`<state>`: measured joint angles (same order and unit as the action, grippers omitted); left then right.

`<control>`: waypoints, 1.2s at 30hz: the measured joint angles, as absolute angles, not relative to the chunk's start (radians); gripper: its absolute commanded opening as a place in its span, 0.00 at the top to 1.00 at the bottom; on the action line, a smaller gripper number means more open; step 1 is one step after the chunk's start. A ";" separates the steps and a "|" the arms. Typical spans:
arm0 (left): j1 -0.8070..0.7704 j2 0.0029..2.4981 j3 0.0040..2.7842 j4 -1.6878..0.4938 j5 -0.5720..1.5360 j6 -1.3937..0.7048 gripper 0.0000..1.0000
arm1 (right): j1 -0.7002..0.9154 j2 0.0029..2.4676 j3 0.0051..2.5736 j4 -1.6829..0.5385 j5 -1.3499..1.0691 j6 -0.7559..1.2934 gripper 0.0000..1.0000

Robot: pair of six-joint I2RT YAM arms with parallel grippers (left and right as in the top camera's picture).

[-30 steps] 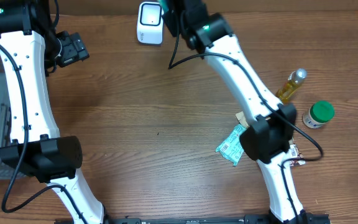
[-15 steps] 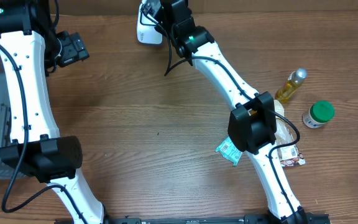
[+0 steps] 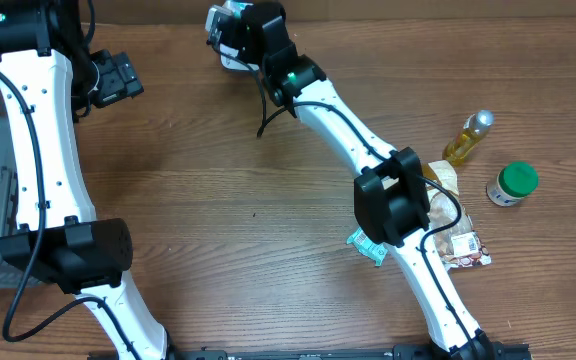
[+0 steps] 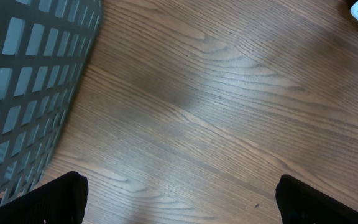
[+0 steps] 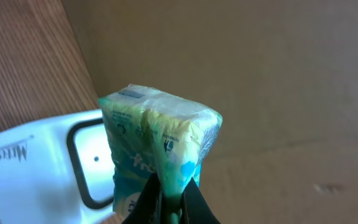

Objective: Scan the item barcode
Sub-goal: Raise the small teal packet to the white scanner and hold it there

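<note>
Stretching diagonally across the table (image 3: 218,210), the right arm (image 3: 343,125) ends at the scanner (image 3: 230,62) by the far edge. Left gripper (image 4: 179,202) hangs spread wide and empty, well apart from the scanner. Right gripper (image 5: 171,202) pinches the packet (image 5: 157,146) tight, upright just before the scanner.

- The bottom edge of the right wrist view is cutting off the packet (image 5: 157,137) and all but the tips of the right claw (image 5: 171,202).
- The scanner (image 5: 33,162) is running off that view's bottom edge; overhead, the right arm is covering most of it.
- The basket (image 4: 23,81) is running past the left wrist view's left edge.
- The right arm is hiding part of the teal pouch (image 3: 368,243).
</note>
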<state>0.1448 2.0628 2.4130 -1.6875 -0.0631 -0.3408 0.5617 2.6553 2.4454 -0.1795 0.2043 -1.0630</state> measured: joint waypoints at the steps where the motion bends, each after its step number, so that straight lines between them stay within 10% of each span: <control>1: 0.145 2.063 2.413 -1.687 -0.063 -0.341 0.00 | 0.564 2.666 2.445 -0.162 0.202 -1.075 0.96; 36: 0.145 2.063 2.413 -1.687 -0.063 -0.341 0.01 | 0.504 2.756 2.445 0.001 0.119 -1.442 0.96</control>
<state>0.1448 2.0628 2.4130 -1.6871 -0.0631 -0.3408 0.5037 2.7560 2.4454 0.0013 0.1192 -1.4418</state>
